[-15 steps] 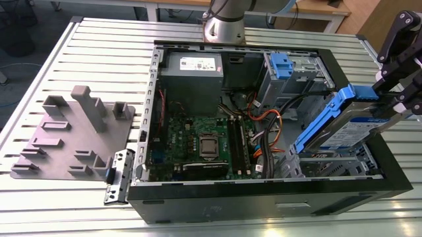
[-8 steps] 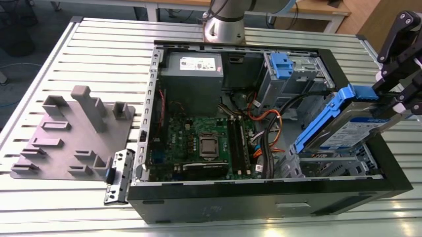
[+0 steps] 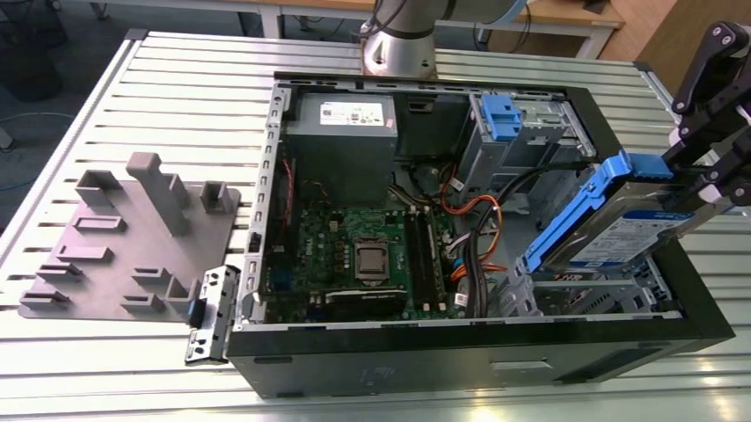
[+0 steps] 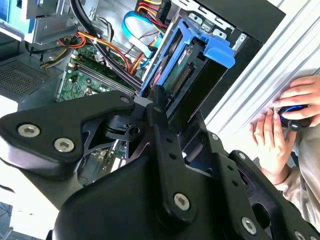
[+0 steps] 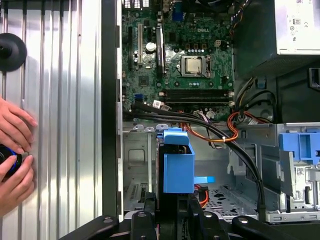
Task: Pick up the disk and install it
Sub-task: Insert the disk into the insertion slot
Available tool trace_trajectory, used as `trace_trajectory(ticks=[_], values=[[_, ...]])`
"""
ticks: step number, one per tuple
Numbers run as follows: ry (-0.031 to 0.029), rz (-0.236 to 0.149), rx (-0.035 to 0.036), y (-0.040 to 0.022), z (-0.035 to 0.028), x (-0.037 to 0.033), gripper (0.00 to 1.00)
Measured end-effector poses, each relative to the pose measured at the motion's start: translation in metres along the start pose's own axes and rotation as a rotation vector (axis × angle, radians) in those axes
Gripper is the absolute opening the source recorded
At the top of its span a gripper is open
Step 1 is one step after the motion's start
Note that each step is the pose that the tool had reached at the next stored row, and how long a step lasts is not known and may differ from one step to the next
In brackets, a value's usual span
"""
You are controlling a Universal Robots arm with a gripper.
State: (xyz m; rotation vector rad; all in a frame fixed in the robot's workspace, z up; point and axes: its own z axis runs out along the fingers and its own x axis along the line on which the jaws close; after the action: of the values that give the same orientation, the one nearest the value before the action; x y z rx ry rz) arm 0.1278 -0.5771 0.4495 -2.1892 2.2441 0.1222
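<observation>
Exterior view: a slatted metal worktop (image 3: 141, 97) carries an open black computer case (image 3: 470, 356) lying on its side. At the exterior view's left, beside the case, sits a grey plate (image 3: 129, 255) with upright blocks. Inside the case, a grey power supply (image 3: 344, 132) lies at the far side, with a green motherboard (image 3: 364, 255) just in front of it. The disk (image 3: 610, 229), silver with blue side rails, is in the case's corner at the exterior view's right, steeply tilted. Its lower end dips inside the case above a metal bay (image 3: 599, 294), and its upper end rises above the case wall. The black hand (image 3: 687, 171) pinches the disk at that raised blue end. In the first wrist view the blue rail end stands up between the fingers (image 5: 150, 220), with the motherboard beyond. A blue latch (image 3: 501, 119) stands upright at the far side, next to the power supply. Orange cables (image 3: 484, 215) run between motherboard and disk. In both wrist views a person (image 5: 12, 150) rests on the worktop outside the case wall, holding something small and dark.
</observation>
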Motion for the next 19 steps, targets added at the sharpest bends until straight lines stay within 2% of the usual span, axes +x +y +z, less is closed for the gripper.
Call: trace_trajectory(ticks=[15,19], values=[[-0.0002,0.0,0.0016,0.0009,0.001,0.0007,0.35],[-0.0005,-0.001,0.0015,0.0008,0.0043,0.001,0.35]])
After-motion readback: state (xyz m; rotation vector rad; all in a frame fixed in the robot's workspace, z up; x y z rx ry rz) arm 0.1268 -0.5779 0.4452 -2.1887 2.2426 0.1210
